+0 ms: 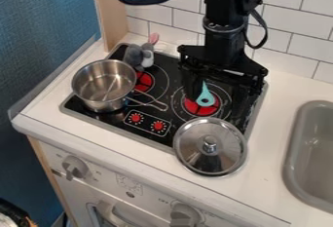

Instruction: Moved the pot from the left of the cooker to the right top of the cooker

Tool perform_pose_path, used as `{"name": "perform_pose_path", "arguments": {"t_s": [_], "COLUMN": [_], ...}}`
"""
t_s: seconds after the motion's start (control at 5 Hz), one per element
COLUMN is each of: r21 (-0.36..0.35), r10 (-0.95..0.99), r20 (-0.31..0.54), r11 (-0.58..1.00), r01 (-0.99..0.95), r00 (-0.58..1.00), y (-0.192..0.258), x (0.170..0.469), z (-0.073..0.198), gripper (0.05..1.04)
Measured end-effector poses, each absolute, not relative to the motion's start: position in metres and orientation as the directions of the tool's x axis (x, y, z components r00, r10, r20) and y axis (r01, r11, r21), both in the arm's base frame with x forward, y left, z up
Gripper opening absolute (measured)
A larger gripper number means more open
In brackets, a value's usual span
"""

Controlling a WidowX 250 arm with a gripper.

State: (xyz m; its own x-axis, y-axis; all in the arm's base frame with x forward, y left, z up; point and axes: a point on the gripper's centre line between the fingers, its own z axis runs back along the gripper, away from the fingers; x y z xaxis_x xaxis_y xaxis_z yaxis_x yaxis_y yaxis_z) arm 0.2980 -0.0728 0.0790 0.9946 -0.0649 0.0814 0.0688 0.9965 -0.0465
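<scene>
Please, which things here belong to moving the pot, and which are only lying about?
For the job:
- pot
- cooker

Lying about:
- lid, front right
- grey soft toy, at the back
- teal thing, on the right burner

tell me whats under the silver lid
The lid overlaps the front right corner of the cooker and the white counter. Whether anything else lies beneath can't be seen; the lid covers it.

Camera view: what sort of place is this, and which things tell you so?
It looks like a toy kitchen. The signs are a small cooktop with printed-looking red rings, a metal pot on its left side, and a grey sink set into the white counter.
</scene>
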Motion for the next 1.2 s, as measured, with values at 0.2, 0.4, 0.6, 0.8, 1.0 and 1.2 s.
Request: {"name": "perform_pose_path", "arguments": {"t_s": [0.2, 0.4, 0.6, 0.8, 1.0, 1.2], "r21": [-0.046, -0.123, -0.136, -0.130, -0.093, -0.074], "r10": [-0.070, -0.013, 0.030, 0.166, 0.269, 0.375], "r20": [0.049, 0.028, 0.054, 0.143, 0.199, 0.208], "r11": [0.996, 0.992, 0.990, 0.980, 0.962, 0.927], "r01": [0.072, 0.016, -0.023, -0.148, -0.255, -0.368], "r00": [0.996, 1.000, 0.998, 0.976, 0.942, 0.903], "y": [-0.073, -0.056, -0.035, 0.017, 0.051, 0.088], "x": [0.296, 0.301, 0.305, 0.310, 0.307, 0.301], "z": [0.070, 0.063, 0.060, 0.075, 0.086, 0.086], "gripper": [1.000, 1.000, 1.000, 1.000, 1.000, 1.000]}}
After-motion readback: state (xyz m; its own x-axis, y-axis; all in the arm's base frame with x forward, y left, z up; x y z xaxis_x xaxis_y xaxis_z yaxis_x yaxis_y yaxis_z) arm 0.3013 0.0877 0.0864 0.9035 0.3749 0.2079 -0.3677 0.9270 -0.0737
